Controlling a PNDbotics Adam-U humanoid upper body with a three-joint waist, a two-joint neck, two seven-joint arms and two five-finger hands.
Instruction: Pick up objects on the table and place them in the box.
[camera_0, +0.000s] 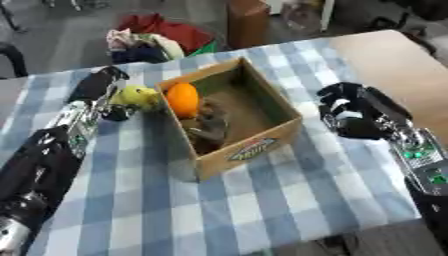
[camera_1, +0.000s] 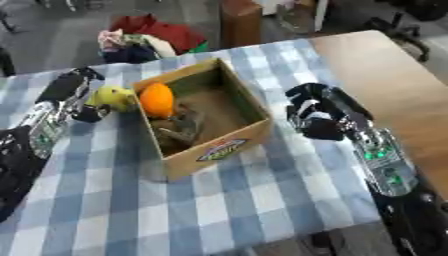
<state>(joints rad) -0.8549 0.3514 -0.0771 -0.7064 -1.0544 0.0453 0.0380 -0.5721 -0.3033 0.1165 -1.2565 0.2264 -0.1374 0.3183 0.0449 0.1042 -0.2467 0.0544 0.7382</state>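
An open cardboard box stands in the middle of the blue checked table. An orange fruit sits at the box's left wall, on or just inside the rim. A grey-brown lumpy thing lies inside on the box floor. My left hand is at the box's left, its fingers curled round a yellow-green fruit held just beside the orange. My right hand hovers to the right of the box, fingers curled, holding nothing.
The checked cloth covers most of the table; bare wood shows at the far right. Beyond the table's far edge lie a pile of coloured clothes and a brown box on the floor.
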